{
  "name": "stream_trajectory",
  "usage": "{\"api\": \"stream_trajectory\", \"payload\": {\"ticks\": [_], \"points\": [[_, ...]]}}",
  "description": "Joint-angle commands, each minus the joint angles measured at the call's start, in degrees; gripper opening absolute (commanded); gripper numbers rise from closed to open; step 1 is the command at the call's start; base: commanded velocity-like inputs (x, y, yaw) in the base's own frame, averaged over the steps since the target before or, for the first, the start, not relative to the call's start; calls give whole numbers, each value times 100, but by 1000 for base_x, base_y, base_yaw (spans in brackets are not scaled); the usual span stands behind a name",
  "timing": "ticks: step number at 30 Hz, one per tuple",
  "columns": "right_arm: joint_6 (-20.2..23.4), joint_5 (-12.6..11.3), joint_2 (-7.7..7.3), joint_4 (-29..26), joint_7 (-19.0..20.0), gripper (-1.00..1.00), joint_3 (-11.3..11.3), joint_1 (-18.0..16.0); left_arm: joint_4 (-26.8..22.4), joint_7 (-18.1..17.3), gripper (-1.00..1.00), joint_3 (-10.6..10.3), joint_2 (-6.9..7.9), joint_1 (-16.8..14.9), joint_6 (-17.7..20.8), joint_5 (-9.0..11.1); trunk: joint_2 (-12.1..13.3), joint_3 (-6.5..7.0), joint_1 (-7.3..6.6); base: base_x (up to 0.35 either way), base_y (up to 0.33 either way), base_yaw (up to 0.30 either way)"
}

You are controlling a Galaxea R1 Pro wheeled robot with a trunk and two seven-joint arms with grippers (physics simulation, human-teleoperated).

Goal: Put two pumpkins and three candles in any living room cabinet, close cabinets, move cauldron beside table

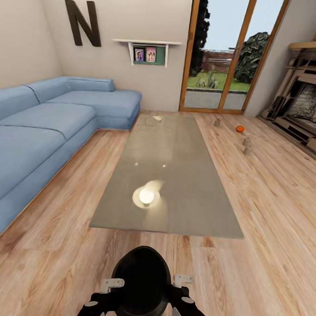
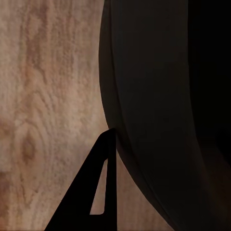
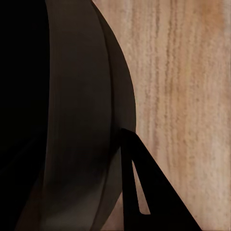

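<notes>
The black cauldron (image 1: pixel 141 282) is clamped between both arms, left fingers (image 2: pixel 96 187) and right fingers (image 3: pixel 139 187) pressed against its sides, above the wooden floor (image 1: pixel 264 256), just before the surface's (image 1: pixel 175 177) near edge, straight ahead.

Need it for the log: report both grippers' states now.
Left gripper: against the cauldron, grip cannot be told.
Right gripper: against the cauldron's other side, cannot be told.

The pot (image 1: pixel 141 283) was black, the sofa (image 1: pixel 44 124) blue, the table (image 1: pixel 171 177) shiny grey, the pumpkin (image 1: pixel 240 129) orange.
</notes>
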Motion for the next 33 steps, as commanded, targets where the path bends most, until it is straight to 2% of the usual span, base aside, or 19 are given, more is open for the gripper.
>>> {"api": "stream_trajectory", "payload": {"ticks": [1, 15, 26, 30, 33], "points": [[20, 25, 0, -206, 65, -100, -10, -7, -8, 59, -100, -36, 11, -1, 26, 146, -2, -4, 1, 199, 0, 0], [20, 25, 0, -207, 65, -100, -10, -7, -8, 53, -100, -36, 11, -1, 26, 145, -2, -4, 1, 29, 0, 0], [20, 25, 0, -206, 70, -100, -10, -7, -8, 51, -100, -36, 7, -1, 26, 146, -443, -202, 242, 0, 0, 0], [20, 25, 0, -206, 68, -100, -10, -7, -8, 50, -100, -36, 0, -1, 26, 146, -443, -202, 242, 0, 0, 0], [20, 25, 0, -206, 66, -100, -10, -7, -8, 50, -100, -36, 5, -1, 26, 146, -564, -256, 308, 0, 0, 0]]}}
